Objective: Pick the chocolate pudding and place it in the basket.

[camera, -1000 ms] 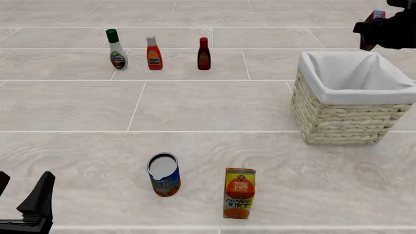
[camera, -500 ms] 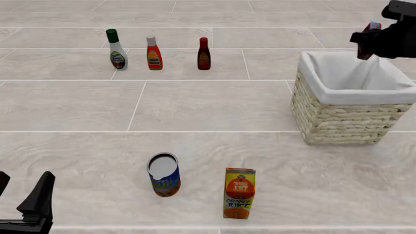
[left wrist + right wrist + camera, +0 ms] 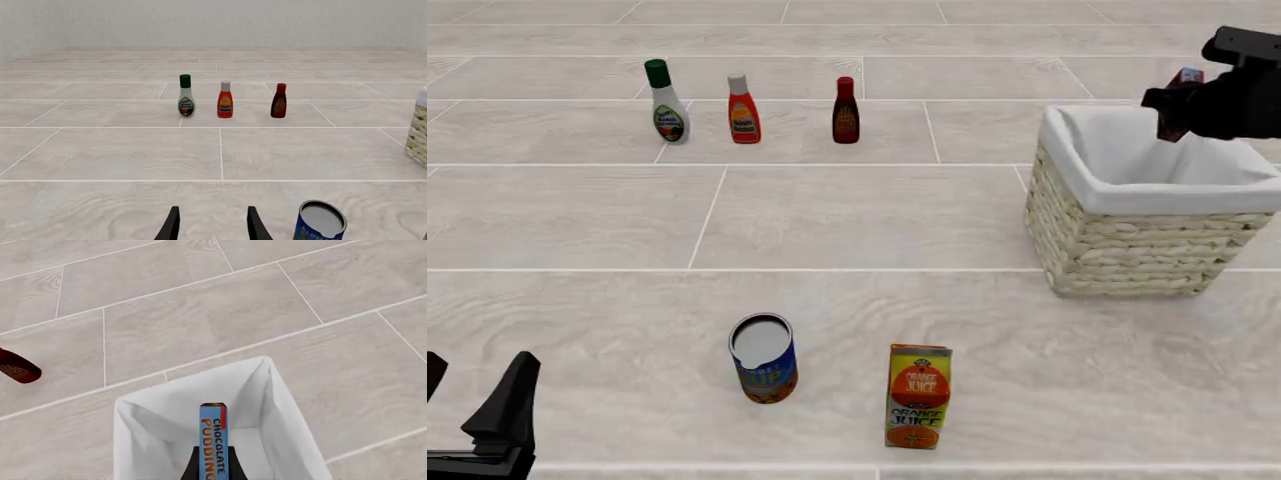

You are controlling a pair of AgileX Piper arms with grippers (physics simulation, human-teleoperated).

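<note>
My right gripper (image 3: 1177, 98) is shut on the chocolate pudding (image 3: 1189, 76), a small dark box with a blue edge. It holds the box above the far part of the basket (image 3: 1134, 240), a cream wicker basket with a white lining. In the right wrist view the pudding (image 3: 213, 440) stands on edge between the fingers of the right gripper (image 3: 213, 469), over the basket's white lining (image 3: 153, 425). My left gripper (image 3: 474, 400) is open and empty at the near left; it also shows open in the left wrist view (image 3: 212, 230).
A blue-labelled can (image 3: 763, 358) and an orange juice carton (image 3: 918, 397) stand near the front. Three bottles (image 3: 743, 110) stand in a row at the back left. The left wrist view shows the can (image 3: 320, 222), the bottles (image 3: 225, 100) and the basket's edge (image 3: 419, 130).
My right gripper has moved down with the pudding, lower over the basket. The left arm has not moved.
</note>
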